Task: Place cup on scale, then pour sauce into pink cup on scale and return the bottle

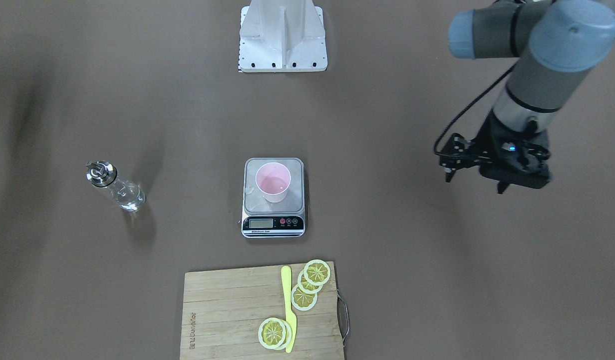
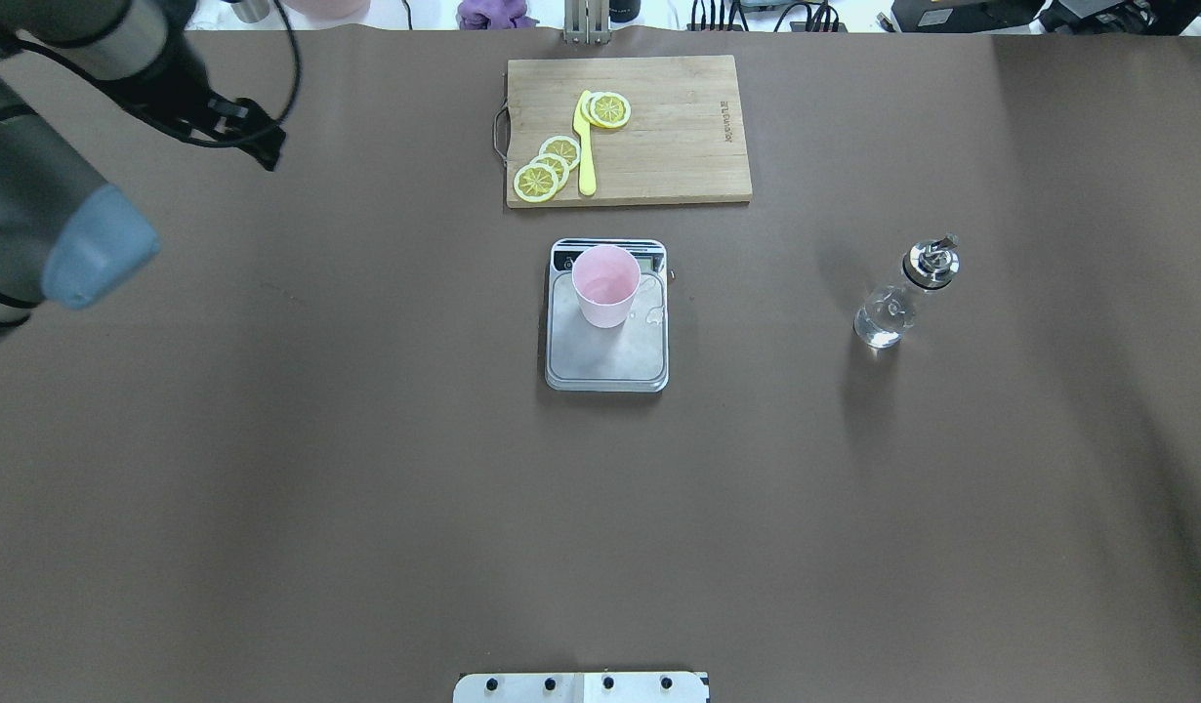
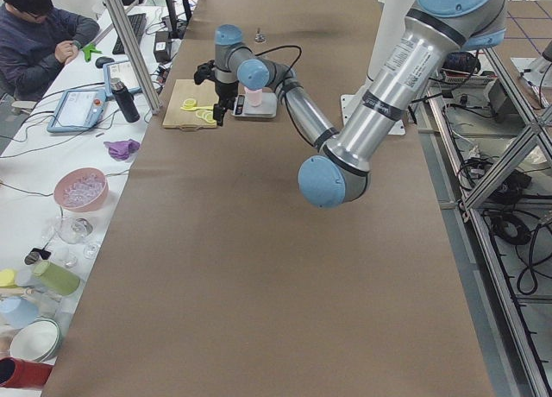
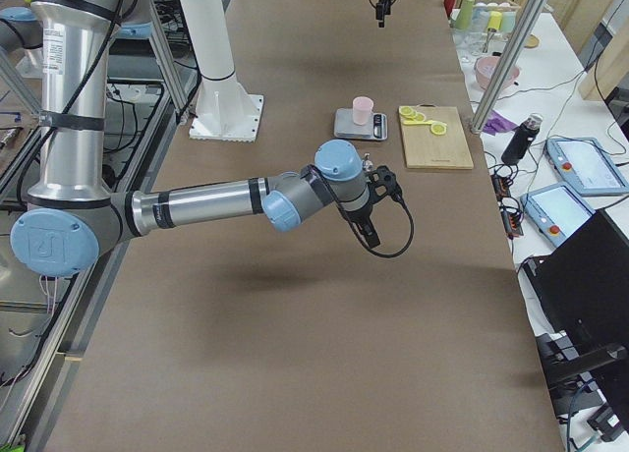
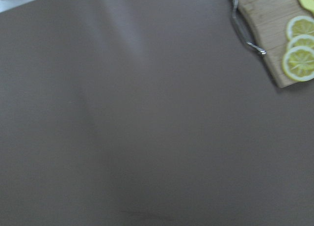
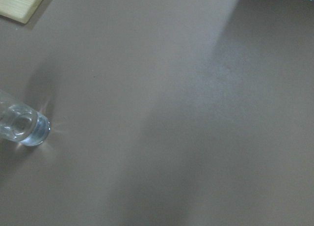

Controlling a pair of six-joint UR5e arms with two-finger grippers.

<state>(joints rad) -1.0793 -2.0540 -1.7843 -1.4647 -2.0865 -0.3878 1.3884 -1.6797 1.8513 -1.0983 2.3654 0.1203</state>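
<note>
A small pale pink tapered plastic cup (image 1: 272,182) stands upright on the brushed silver platform of the rectangular digital kitchen scale (image 1: 295,202). The small clear glass bottle (image 1: 118,187) with a shiny metal spout stands well apart from the scale on the robot's right, with colourless liquid (image 1: 131,199) inside. The left gripper (image 1: 475,182) hangs well off the scale's other side, jaws spread and empty. The right gripper (image 4: 371,234) hovers past the bottle from the scale, and I cannot tell how its jaws stand. A wooden cutting board (image 1: 227,310) lies near the scale's display end.
</note>
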